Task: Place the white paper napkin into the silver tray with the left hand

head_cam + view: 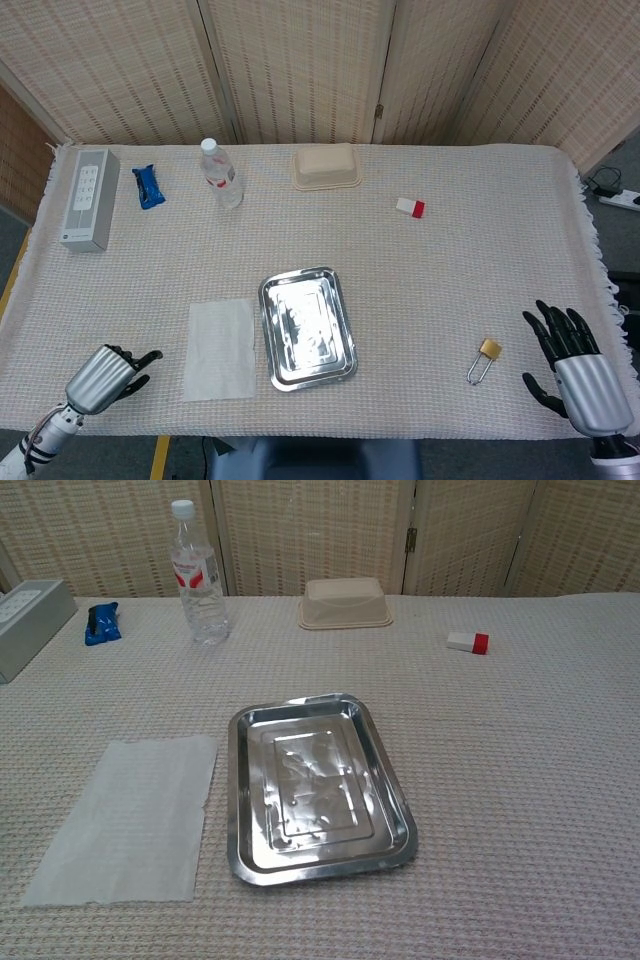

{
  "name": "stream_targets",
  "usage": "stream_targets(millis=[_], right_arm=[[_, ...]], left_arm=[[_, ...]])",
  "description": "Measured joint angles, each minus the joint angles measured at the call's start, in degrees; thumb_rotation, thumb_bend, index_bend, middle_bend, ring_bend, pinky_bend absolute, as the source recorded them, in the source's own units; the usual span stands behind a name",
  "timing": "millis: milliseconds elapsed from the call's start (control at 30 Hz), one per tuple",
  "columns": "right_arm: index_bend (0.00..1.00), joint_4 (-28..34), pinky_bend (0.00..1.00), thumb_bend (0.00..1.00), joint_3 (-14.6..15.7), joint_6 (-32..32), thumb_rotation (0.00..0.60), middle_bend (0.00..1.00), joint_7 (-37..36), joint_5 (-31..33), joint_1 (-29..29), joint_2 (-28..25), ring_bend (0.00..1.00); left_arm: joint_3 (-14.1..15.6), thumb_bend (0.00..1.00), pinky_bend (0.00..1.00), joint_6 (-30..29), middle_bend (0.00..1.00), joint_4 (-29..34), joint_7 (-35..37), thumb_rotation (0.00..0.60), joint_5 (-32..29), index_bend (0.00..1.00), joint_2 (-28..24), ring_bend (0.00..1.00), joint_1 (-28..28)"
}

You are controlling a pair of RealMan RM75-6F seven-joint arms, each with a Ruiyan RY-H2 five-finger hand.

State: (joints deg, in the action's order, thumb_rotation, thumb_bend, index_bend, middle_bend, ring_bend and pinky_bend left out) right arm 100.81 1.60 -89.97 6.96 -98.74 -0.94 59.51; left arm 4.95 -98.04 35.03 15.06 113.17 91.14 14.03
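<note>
The white paper napkin (220, 348) (132, 815) lies flat on the cloth, just left of the silver tray (342, 366) (236, 780), which holds nothing. My left hand (105, 374) hovers at the table's near left corner, a short way left of the napkin, fingers pointing toward it and holding nothing. My right hand (572, 362) is at the near right corner, fingers spread and empty. Neither hand shows in the chest view.
A brass padlock (486, 357) lies left of my right hand. Along the far side stand a grey box (86, 198), a blue packet (148, 186), a water bottle (221, 174), a beige lidded container (326, 166) and a white-and-red eraser (410, 207).
</note>
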Motion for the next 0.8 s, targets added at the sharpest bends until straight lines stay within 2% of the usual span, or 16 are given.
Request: stream_targets(millis=[167,300,567,800], right_arm=[[0.0,0.0,0.0,0.35,-0.3,0.0,0.6,0.0,-1.8,0.2,0.4,-0.6,0.0],[0.0,-0.2,0.0,0.35,-0.5,-0.4,0.6,0.0,-3.4,0.3,0.5,-1.1,0.0],[0.0,-0.2,0.0,0.35,-0.6,-0.9,0.6,0.0,-4.9,0.5,0.6,-1.7,0.0],[0.0,-0.2,0.0,0.35,-0.8,-0.5,0.6,0.0,-6.0,1.2,0.9,-2.0,0.0]], left_arm=[[0.2,0.25,1.0,-2.9,1.0,-13.3,6.4,0.6,-0.5,0.47,8.0,0.96,1.8],[0.7,0.24,1.0,-3.0,1.0,-20.0,11.1,0.6,-1.8,0.49,12.5,0.97,2.8],[2.9,0.23,1.0,-0.1,1.0,-25.2,14.4,0.6,-3.6,0.49,16.2,0.98,4.3],[4.3,0.23,1.0,1.6,1.0,-26.1,15.7,0.6,-4.8,0.49,17.2,0.98,4.5]])
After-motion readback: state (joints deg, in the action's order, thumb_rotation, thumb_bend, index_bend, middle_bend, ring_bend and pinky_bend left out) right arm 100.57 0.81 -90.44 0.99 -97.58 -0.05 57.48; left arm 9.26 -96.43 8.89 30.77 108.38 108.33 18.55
